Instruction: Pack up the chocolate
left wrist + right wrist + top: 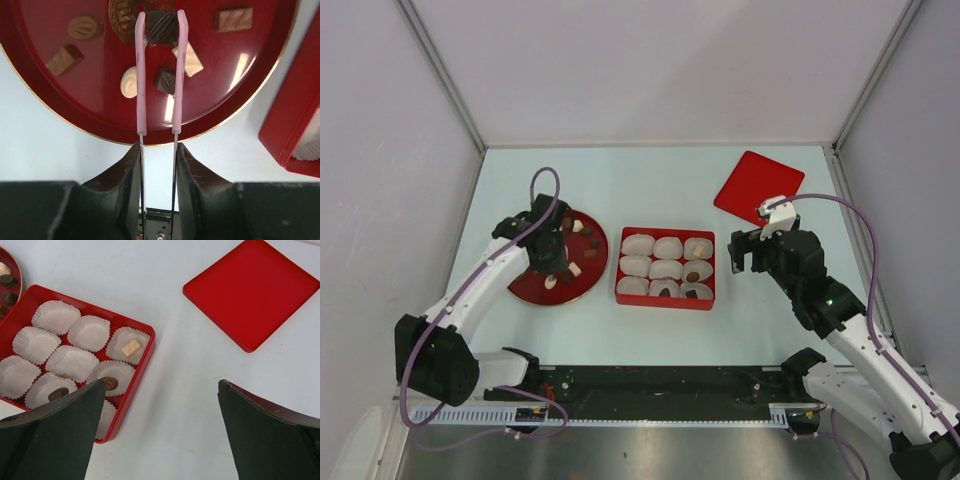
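**Hidden parts.** In the left wrist view my left tool [158, 150] shows only two black fingers, clenched on the thin metal shanks of the pink-handled tongs [141, 75]. The gold emblem [120, 15] on the round red plate [75, 105] is cut off at the top edge. The tong tips flank a dark ridged chocolate [162, 27] and press its sides; I cannot tell whether it rests on the plate or hangs clear. In the right wrist view one finger [50, 435] of my right tool [161, 385] covers the near corner of the red box [137, 385], hiding most of one paper cup.

**Containers.** The plate carries more loose chocolates, among them a tan oval [85, 27], a milk-brown block [64, 59], a cream swirl [129, 81], a small dark square [165, 80], a cream wedge [189, 59] and a brown bar [234, 19]. The box sits just right of the plate on the pale worktop [190, 340] and holds nine white paper cups [90, 332] in three rows. A tan cube [131, 348], a dark round piece [110, 384] and a second dark piece [58, 393] each sit in a cup. The flat red lid [251, 292] lies apart, beyond the box. My right tool hangs released, nothing between its fingers, over the worktop just right of the box.
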You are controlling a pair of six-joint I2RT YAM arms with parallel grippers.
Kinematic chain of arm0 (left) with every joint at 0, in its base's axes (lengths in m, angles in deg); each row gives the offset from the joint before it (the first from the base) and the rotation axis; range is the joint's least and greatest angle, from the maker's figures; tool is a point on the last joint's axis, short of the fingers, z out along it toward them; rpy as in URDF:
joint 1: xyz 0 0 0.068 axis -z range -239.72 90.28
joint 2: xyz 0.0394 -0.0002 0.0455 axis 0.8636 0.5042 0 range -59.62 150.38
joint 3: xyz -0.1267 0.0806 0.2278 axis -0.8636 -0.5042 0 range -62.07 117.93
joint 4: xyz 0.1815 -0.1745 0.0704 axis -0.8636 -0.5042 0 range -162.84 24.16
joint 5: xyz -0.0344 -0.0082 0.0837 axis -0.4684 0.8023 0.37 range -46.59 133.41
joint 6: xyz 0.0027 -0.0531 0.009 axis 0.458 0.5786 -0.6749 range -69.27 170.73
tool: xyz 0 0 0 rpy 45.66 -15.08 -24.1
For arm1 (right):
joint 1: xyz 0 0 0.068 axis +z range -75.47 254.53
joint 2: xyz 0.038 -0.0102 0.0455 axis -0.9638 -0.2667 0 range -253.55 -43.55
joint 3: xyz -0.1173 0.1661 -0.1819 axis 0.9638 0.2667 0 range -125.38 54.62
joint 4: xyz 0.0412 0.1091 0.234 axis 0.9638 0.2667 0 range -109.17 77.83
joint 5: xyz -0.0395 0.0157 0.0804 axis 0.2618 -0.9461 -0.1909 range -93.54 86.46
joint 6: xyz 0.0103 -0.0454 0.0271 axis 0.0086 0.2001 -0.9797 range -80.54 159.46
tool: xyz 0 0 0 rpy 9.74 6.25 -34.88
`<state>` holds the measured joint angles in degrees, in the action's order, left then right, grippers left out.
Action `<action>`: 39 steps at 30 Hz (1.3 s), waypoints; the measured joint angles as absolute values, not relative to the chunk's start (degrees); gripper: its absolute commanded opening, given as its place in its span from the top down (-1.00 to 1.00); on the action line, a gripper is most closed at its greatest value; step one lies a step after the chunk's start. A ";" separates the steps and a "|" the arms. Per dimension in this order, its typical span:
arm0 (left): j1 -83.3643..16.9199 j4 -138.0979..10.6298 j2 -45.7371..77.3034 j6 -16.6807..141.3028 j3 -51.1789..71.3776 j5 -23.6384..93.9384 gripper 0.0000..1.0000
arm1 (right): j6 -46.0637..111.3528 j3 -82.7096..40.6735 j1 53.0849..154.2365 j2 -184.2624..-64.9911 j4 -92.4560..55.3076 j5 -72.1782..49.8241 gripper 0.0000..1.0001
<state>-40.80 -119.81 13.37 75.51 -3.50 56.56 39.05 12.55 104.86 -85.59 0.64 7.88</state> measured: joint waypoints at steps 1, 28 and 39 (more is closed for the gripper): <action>-40.78 -119.90 12.95 75.11 -3.05 56.54 0.95 | 39.05 12.55 104.86 -85.59 0.64 7.95 -0.99; -17.11 -127.97 17.02 63.55 12.12 47.07 0.89 | 39.05 12.57 104.86 -85.59 0.62 8.02 -0.99; -13.70 -131.18 22.59 63.16 13.09 45.94 0.86 | 39.05 12.57 105.10 -85.59 0.62 8.04 -0.99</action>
<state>-13.70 -131.18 22.59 63.16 13.09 45.94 39.05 12.57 105.10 -85.59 0.62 8.04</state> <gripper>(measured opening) 0.332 0.994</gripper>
